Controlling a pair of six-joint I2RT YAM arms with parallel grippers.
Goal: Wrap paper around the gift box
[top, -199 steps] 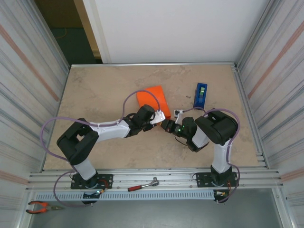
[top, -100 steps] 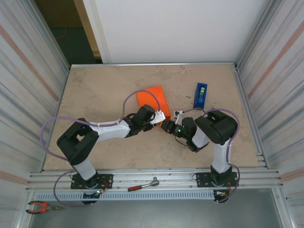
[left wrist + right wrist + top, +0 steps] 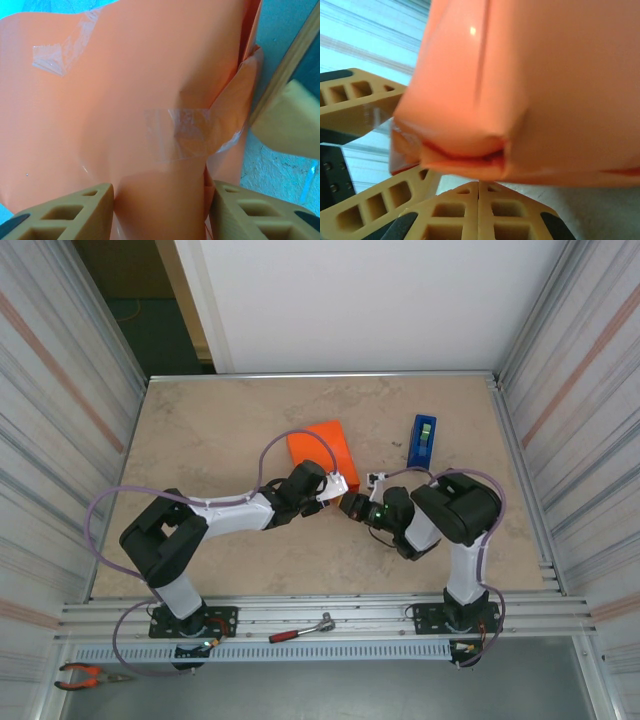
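Orange paper hides the gift box wholly, long axis near-to-far; left tool pinches its near end, right tool pressed together.

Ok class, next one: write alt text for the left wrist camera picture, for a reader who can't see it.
Orange paper, creased and folded into a parcel, is stuck down with two strips of clear tape. The left hand grips the parcel's near end between two tan fingers.
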